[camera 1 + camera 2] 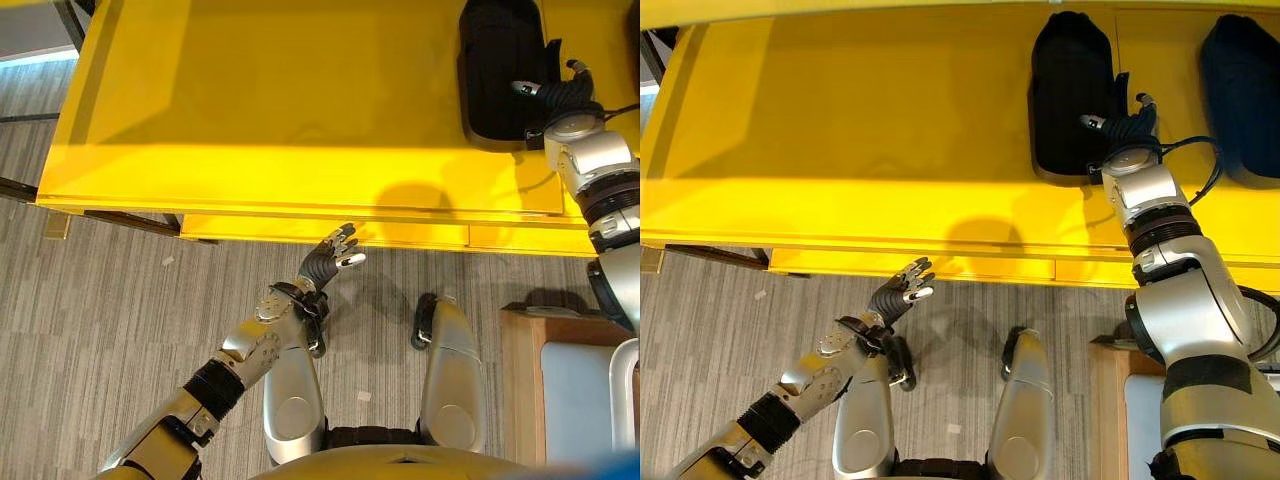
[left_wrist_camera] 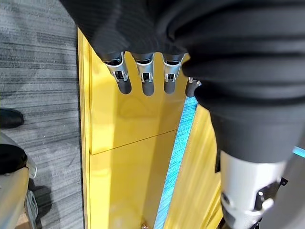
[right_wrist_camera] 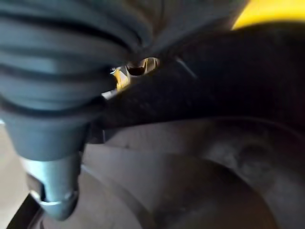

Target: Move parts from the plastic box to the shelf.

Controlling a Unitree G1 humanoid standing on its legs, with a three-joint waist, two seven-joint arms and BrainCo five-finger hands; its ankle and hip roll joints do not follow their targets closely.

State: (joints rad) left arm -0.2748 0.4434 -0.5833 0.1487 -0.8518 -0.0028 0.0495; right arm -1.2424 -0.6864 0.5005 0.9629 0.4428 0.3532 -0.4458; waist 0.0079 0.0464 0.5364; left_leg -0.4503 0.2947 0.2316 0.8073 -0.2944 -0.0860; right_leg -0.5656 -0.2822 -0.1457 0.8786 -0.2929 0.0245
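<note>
A black moulded part [image 1: 498, 70] lies on the yellow shelf [image 1: 250, 100] at the far right. My right hand [image 1: 1127, 128] rests against that part's near right edge, and the right wrist view shows the part's dark surface [image 3: 214, 95] from very close. My left hand [image 1: 325, 262] hangs open over the floor just below the shelf's front edge, holding nothing. In the left wrist view its fingers [image 2: 143, 78] point straight toward the yellow shelf front [image 2: 128, 152].
A second dark part [image 1: 1242, 90] lies on the shelf to the right of the first. A wooden frame [image 1: 520, 390] holding a pale plastic box [image 1: 580, 400] stands on the floor at the lower right. Grey carpet [image 1: 100, 300] lies below the shelf.
</note>
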